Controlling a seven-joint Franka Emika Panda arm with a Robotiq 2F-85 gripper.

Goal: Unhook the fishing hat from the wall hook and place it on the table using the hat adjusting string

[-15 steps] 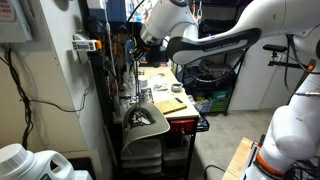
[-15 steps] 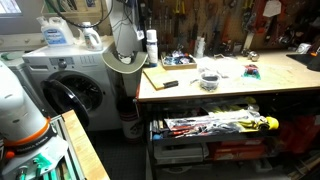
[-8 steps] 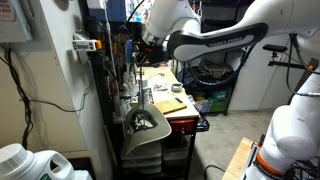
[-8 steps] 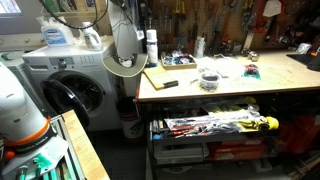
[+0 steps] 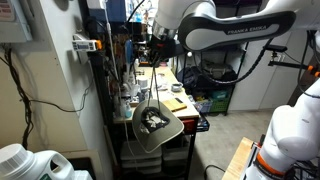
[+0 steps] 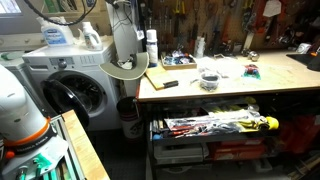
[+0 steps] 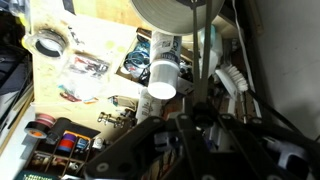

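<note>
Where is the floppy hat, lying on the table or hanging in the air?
Hanging. The hat dangles from its string under the gripper, beside the table end, not lying on top.

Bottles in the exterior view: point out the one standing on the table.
The slim white bottle at the table edge, beside the hanging fishing hat; the bigger jug and smaller jug sit on the washing machine.

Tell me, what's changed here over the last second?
The gripper, shut on the hat adjusting string, moved away from the wall, and the dangling fishing hat swung out with it. Nothing was let go. The table and its clutter stayed put.
</note>
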